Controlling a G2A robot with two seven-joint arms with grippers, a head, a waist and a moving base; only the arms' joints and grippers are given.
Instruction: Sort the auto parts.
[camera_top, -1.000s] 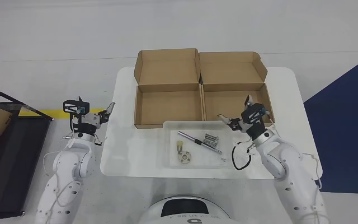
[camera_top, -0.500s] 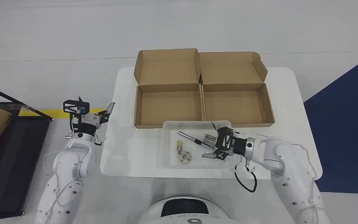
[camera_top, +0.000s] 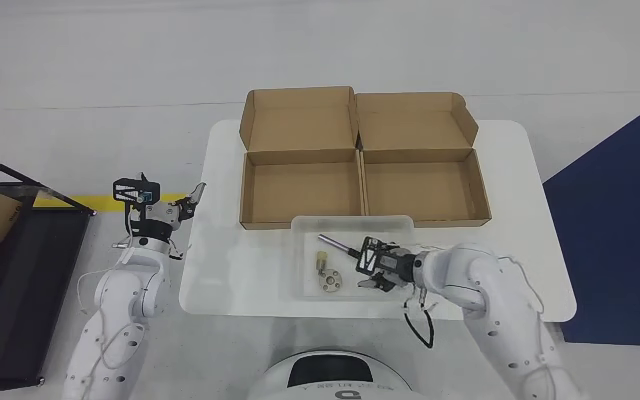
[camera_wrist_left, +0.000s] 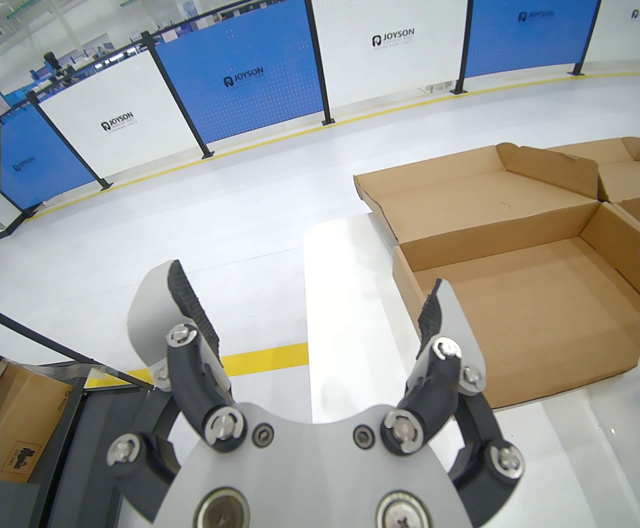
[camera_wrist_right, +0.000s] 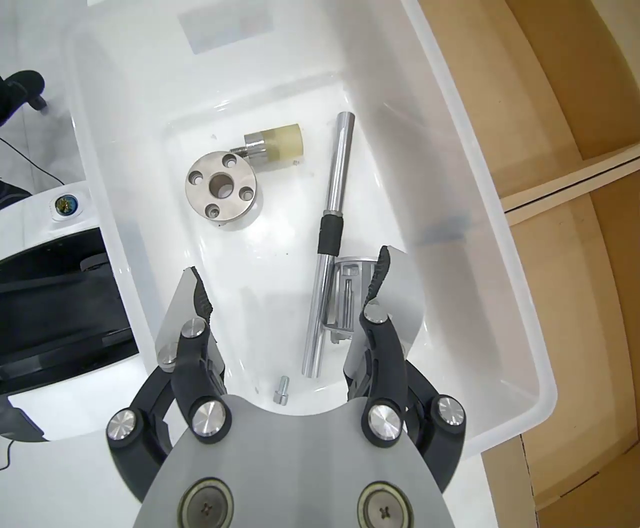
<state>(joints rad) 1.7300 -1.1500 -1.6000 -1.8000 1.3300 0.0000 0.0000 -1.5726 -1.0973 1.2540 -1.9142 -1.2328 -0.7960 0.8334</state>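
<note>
Two open cardboard boxes stood side by side on the far half of the white bench (camera_top: 230, 270), the left box (camera_top: 300, 190) and the right box (camera_top: 422, 190) touching along one wall, each with its lid folded back. Just in front of them lay a clear plastic tray (camera_wrist_right: 465, 200) that held the auto parts.

Parts in the tray:
- A long metal rod (camera_wrist_right: 335, 200) with a black band near its middle lay slantwise across the tray floor.
- A round flange (camera_wrist_right: 221, 187) with a central bore and smaller holes lay flat beside the rod.
- A cream-capped cylinder (camera_wrist_right: 275, 142) lay on its side just beside the flange, its metal end at the flange's rim.
- A small bolt (camera_wrist_right: 281, 390) lay alone near the rod's nearer end.
- A ribbed metal piece (camera_wrist_right: 350, 295) lay against the rod, partly hidden by one finger.

The right gripper (camera_wrist_right: 290, 280) hung low inside the tray with its fingers spread wide and nothing gripped. The rod's nearer end lay between them. One pad seemed to touch the ribbed metal piece, though the finger hid the contact.

The left gripper (camera_wrist_left: 305, 285) was held off the bench's left edge, well apart from the tray. Its fingers stood wide apart with nothing between them, and it pointed toward the left box.
</note>
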